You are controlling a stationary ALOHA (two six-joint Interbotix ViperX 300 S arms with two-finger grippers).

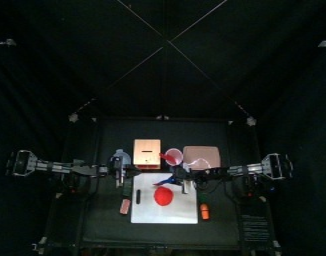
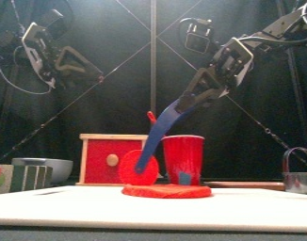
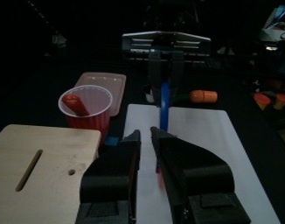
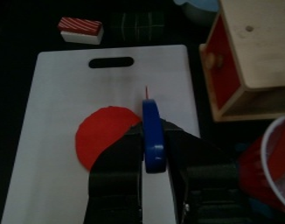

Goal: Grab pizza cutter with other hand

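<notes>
- Left end effector [image 3: 149,140] sits raised on the left side, its jaws nearly together with just a thin gap and nothing in them. It's aimed right at the cutter from its own wrist view, which looks to me like it's lining up for the takeover.
- Wooden box [image 2: 111,158] and red cup [image 2: 183,158] stand behind the white cutting board [image 4: 75,96], well out of the way of both arms.
- Red disc [image 2: 167,191] lies flat on the board, roughly mid-table [image 2: 153,212], just under the cutter's lower end.
- Pizza cutter [image 2: 159,139] is up in the air, tilted, blue handle slanting down toward the disc. Whether its tip touches the disc I can't tell.
- Right end effector [image 2: 194,96] is clamped on the upper part of the handle, so the lower stretch stays free. My guess is that's the bit the other arm needs to grab.
</notes>
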